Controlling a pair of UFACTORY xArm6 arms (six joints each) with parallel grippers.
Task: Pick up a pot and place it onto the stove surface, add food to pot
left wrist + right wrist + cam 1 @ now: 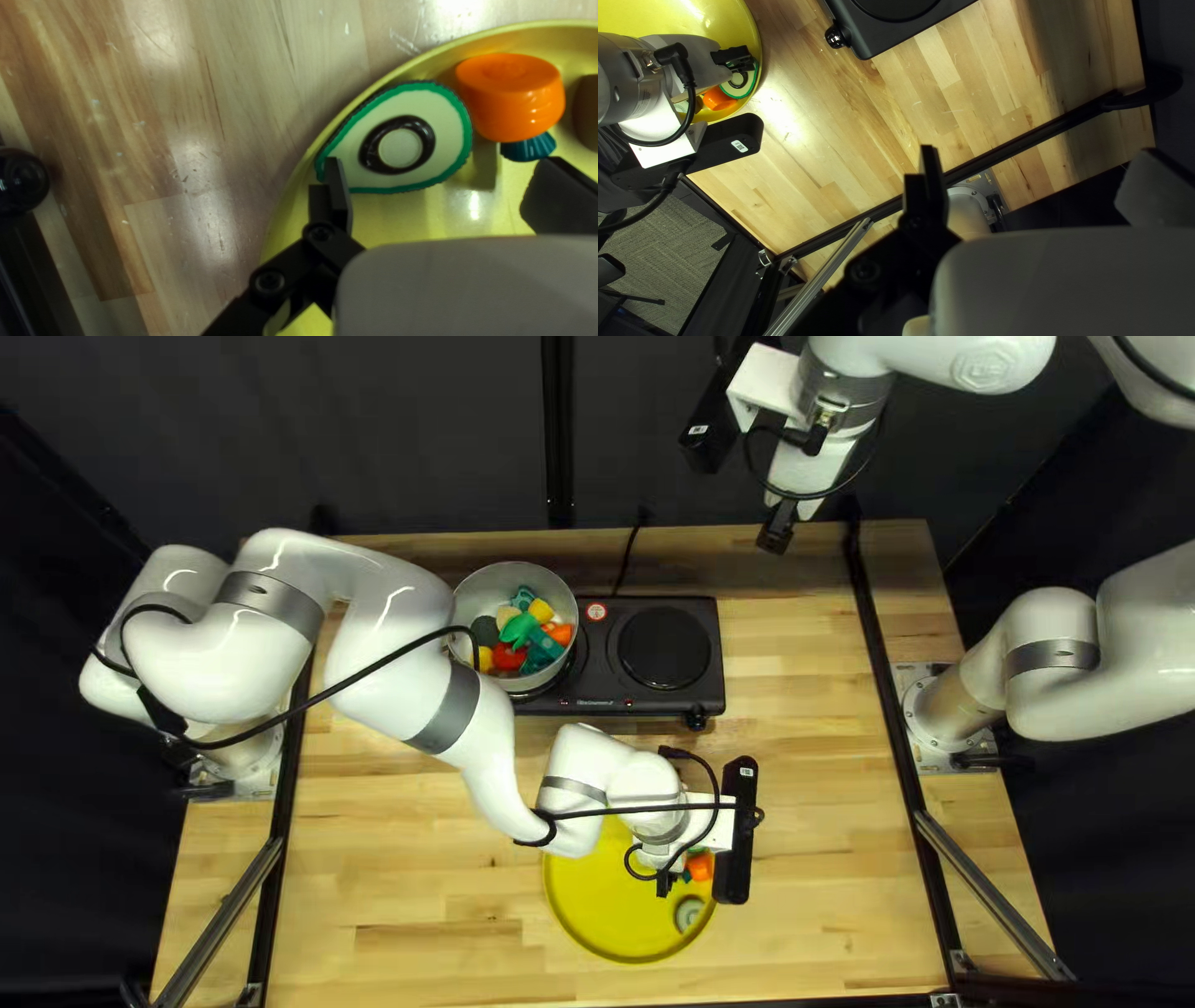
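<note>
In the top left view my left gripper is low over the yellow plate. My left gripper stands open in its wrist view, one finger over the narrow tip of a toy avocado half; nothing is held. An orange toy piece with a teal part lies beside the avocado. The grey pot, on the stove's left side, contains several toy foods. My right gripper is raised beyond the table's far edge; its wrist view shows the open gripper empty.
A grey curved piece lies near the plate's rim. The stove's right burner is bare, with a black knob at the stove's front corner. Dark rails run along both table sides. My left forearm spans the table before the pot.
</note>
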